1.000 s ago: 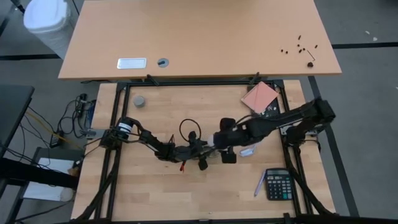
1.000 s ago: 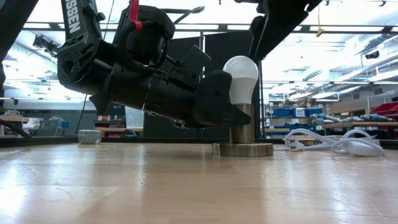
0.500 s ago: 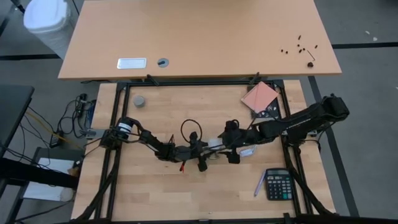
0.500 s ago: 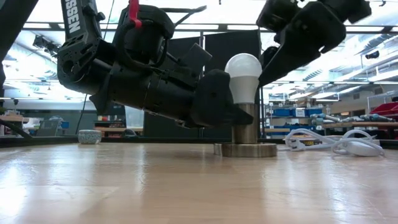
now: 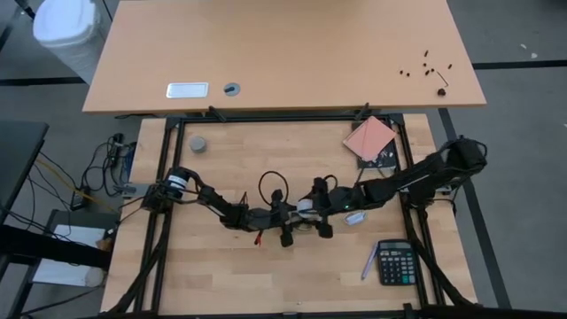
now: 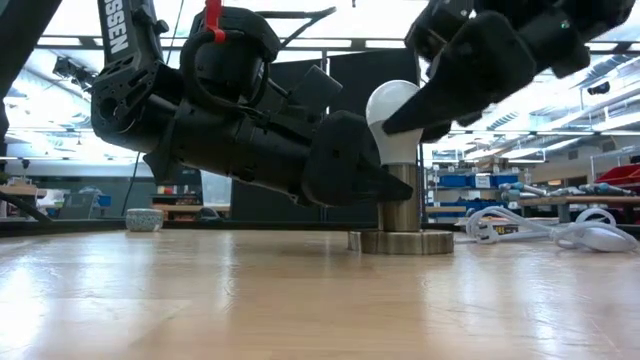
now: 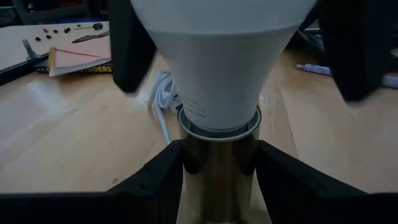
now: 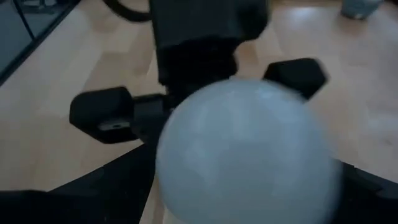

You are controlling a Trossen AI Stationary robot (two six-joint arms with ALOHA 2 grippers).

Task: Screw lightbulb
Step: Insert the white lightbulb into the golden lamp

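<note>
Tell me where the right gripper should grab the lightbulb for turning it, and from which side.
Grip the lightbulb around its rounded head, coming at a slant from the right and above, probably best. The neck sits in the metal socket, which the left gripper clasps from the side, so only the head is free. The right gripper is already there.

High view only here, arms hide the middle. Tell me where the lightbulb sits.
Observer: The lightbulb stands upright in a metal socket on a round base resting on the table.
Operator: Report the left gripper.
Observer: The left gripper has a finger on each side of the socket's metal barrel, below the bulb.
Operator: Now the right one.
Observer: The right gripper reaches the bulb's head at a slant from the right and above; its fingers straddle the white dome in its wrist view.
Operator: State the seating.
Observer: The bulb's neck meets the socket rim, no thread showing.
</note>
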